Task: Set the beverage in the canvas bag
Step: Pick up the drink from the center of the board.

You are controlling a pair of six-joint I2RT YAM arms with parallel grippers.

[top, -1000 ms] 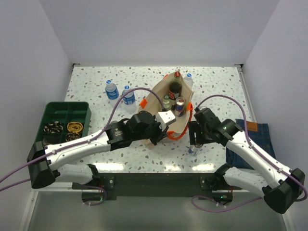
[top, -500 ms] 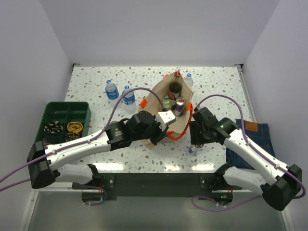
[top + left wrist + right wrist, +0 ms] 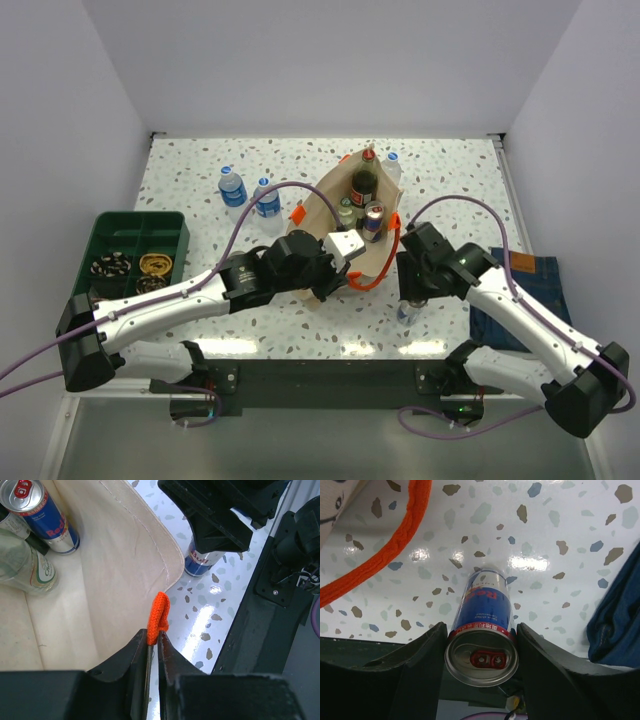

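Observation:
The beige canvas bag (image 3: pixel 318 215) stands open mid-table, holding a cola bottle (image 3: pixel 363 181), a clear bottle (image 3: pixel 25 565) and a Red Bull can (image 3: pixel 45 512). My left gripper (image 3: pixel 154 642) is shut on the bag's orange strap handle (image 3: pixel 159 614) at the near rim. The beverage, a second blue Red Bull can (image 3: pixel 485 622), stands upright on the table just right of the bag. My right gripper (image 3: pixel 482 652) is shut on this can from above, a finger pressed against each side. This can (image 3: pixel 405 312) sits under the right wrist in the top view.
A green compartment tray (image 3: pixel 176 232) sits at the left. Two small water bottles (image 3: pixel 232 186) (image 3: pixel 265 198) stand behind the left arm. A folded blue denim cloth (image 3: pixel 530 285) lies at the right edge. The bag's orange strap (image 3: pixel 395 545) loops from the rim to my left gripper.
My right gripper's fingers have closed in against the can's sides, and the wrist has shifted slightly right. The left gripper and the bag have not moved.

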